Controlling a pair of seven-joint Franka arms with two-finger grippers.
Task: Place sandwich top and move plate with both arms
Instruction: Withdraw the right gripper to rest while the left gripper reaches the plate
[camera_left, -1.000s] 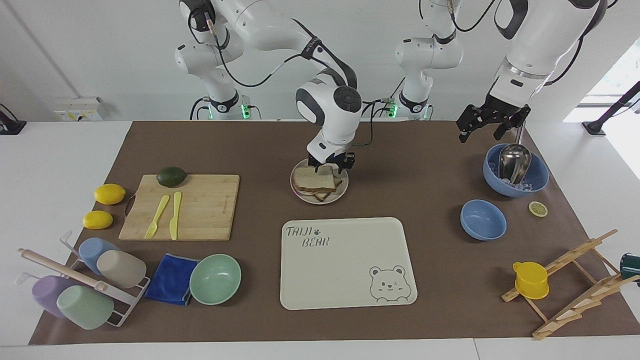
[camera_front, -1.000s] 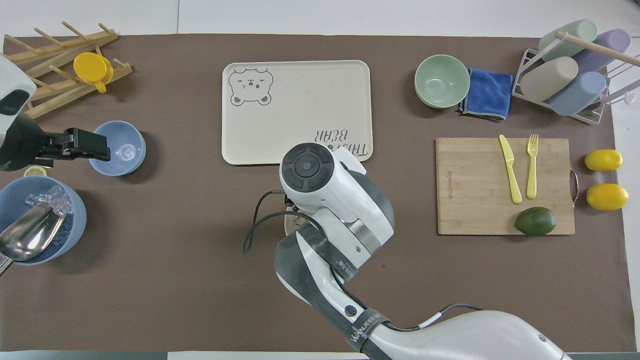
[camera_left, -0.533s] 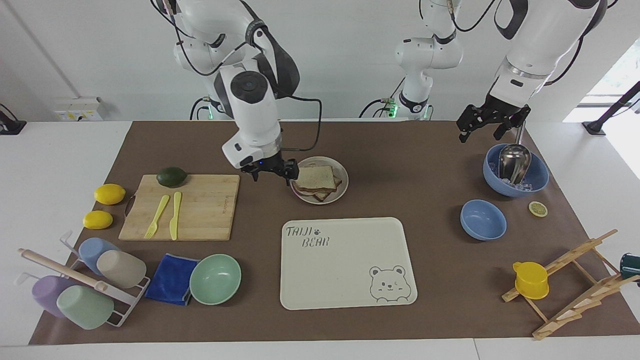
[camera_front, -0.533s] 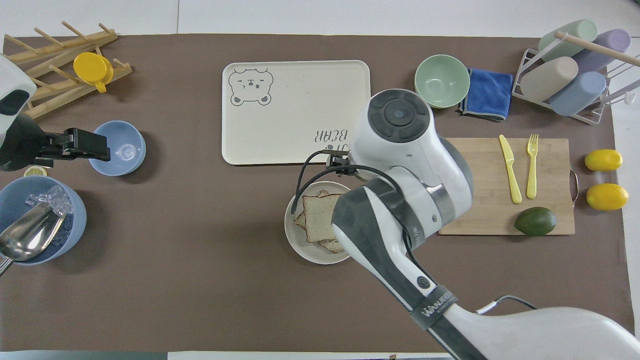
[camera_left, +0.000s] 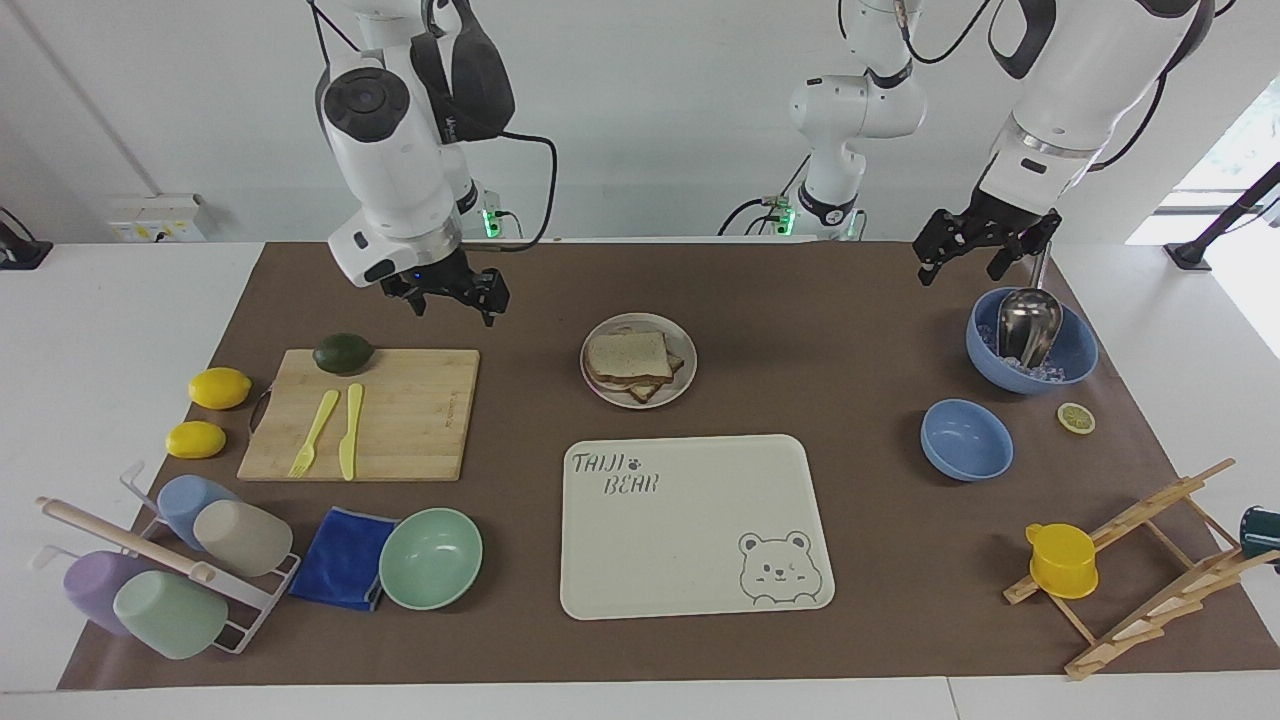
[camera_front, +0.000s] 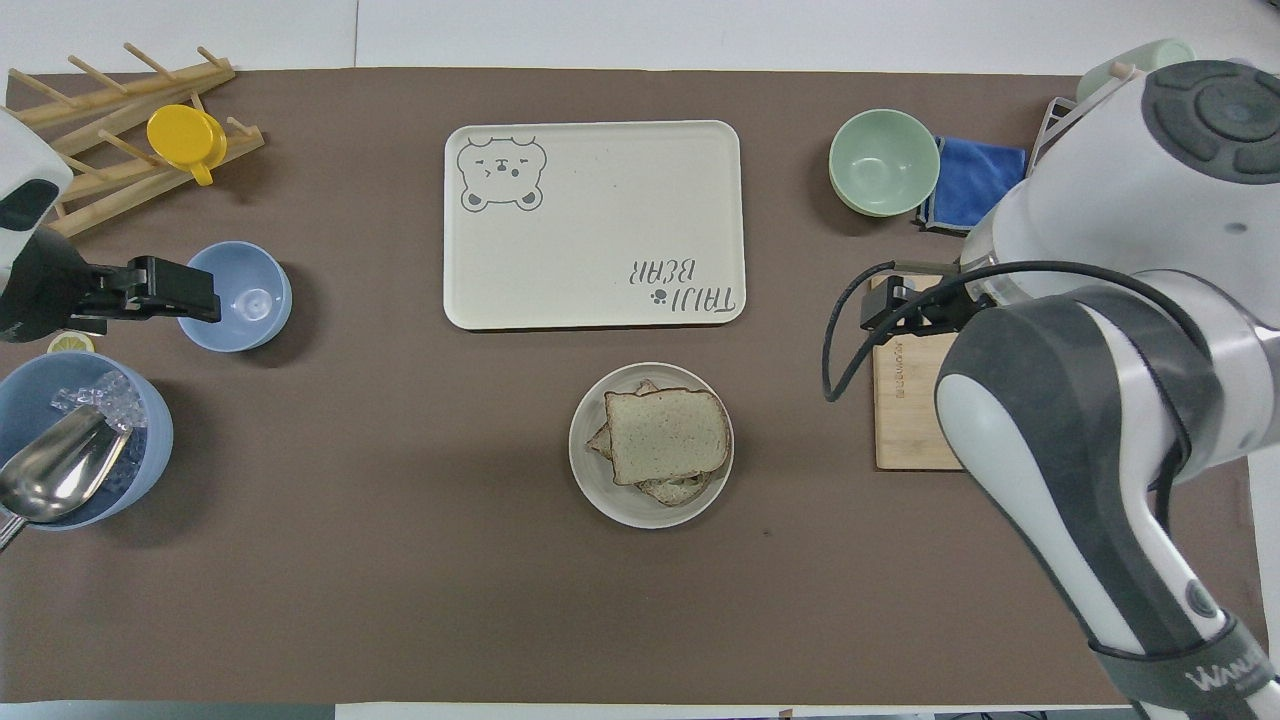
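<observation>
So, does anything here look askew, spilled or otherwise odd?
Only slightly: the sandwich top sits skewed on the stack, so lower slices poke out along the plate. A lemon slice lies loose on the mat beside the ice bowl. Nothing looks spilled.

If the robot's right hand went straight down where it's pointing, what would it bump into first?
Probably the edge of the rectangular wooden cutting board. The right hand hangs open; depth is hard to judge.

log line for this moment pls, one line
sandwich top: on sandwich, on plate | right gripper: open, empty, over edge of cutting board | left gripper: open, waits near small blue bowl
</observation>
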